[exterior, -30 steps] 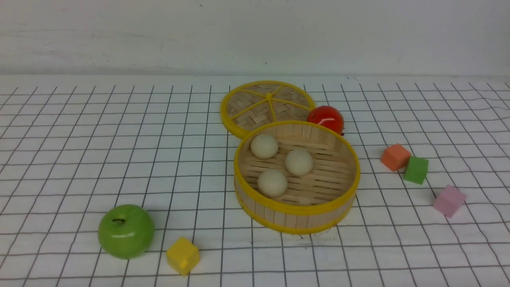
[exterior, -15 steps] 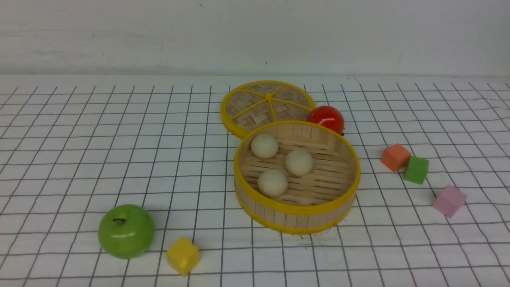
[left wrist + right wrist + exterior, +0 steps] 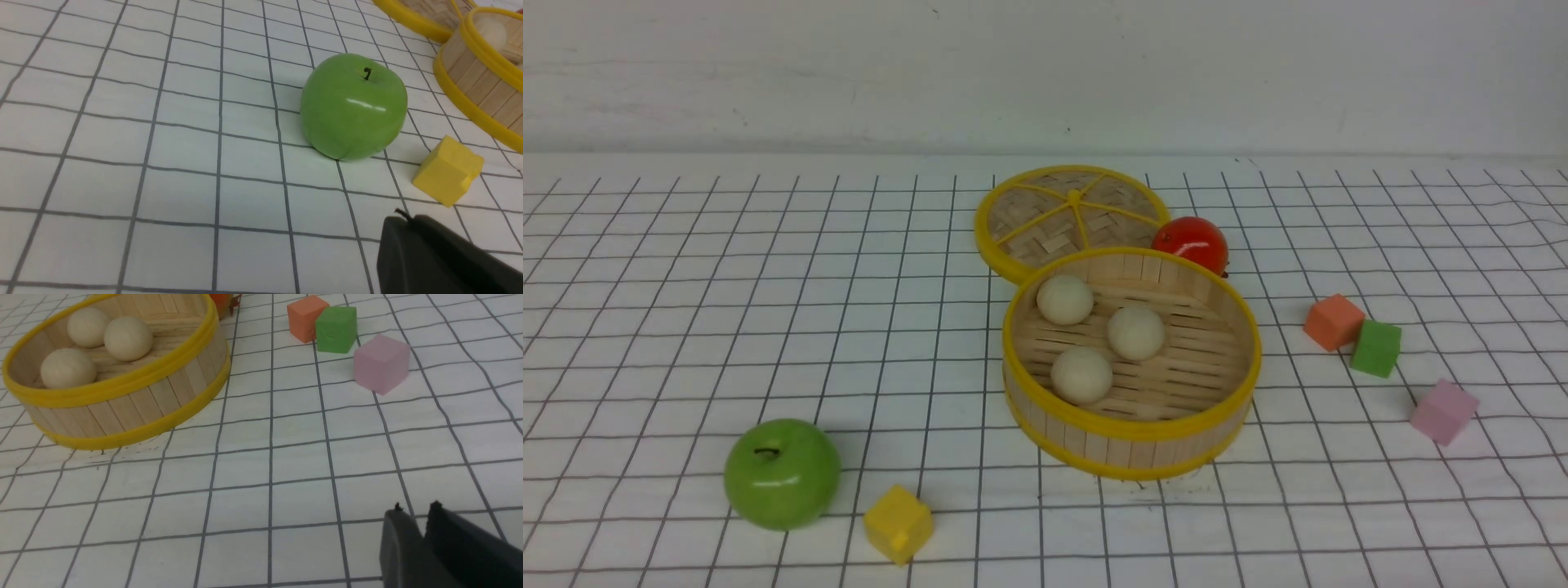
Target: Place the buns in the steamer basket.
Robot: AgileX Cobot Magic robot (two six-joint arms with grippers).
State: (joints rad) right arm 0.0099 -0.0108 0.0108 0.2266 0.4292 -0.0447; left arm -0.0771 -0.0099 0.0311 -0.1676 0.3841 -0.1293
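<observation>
On the white cloth with a black grid [image 3: 686,327] we see the round bamboo steamer basket with yellow rims [image 3: 1131,429] near the middle of the front view. The three small cream-beige buns are all inside it, on the slatted floor: one at the far left side [image 3: 1065,299], one near the centre [image 3: 1135,332] and one nearer to us [image 3: 1081,375]. They lie close together but we see small gaps between them.

Behind the basket lies the flat woven lid with a yellow rim [image 3: 1068,214], and the basket's far rim covers a part of it. The glossy red tomato [image 3: 1191,242] sits just beside the lid, at the basket's far right edge.

To the right of the basket stand an orange cube [image 3: 1333,322] and a green cube [image 3: 1375,348], touching each other, and a pink cube [image 3: 1443,412] a little apart from them. At the front left are the shiny green apple [image 3: 782,474] and a yellow block [image 3: 898,523] just beside it.

No arm shows in the front view. In the left wrist view the left gripper [image 3: 402,222] shows as one dark shape with its jaws closed together, holding nothing, above the cloth near the apple. In the right wrist view the right gripper [image 3: 416,512] shows two dark fingertips with a narrow gap between them, and nothing is in this gap.
</observation>
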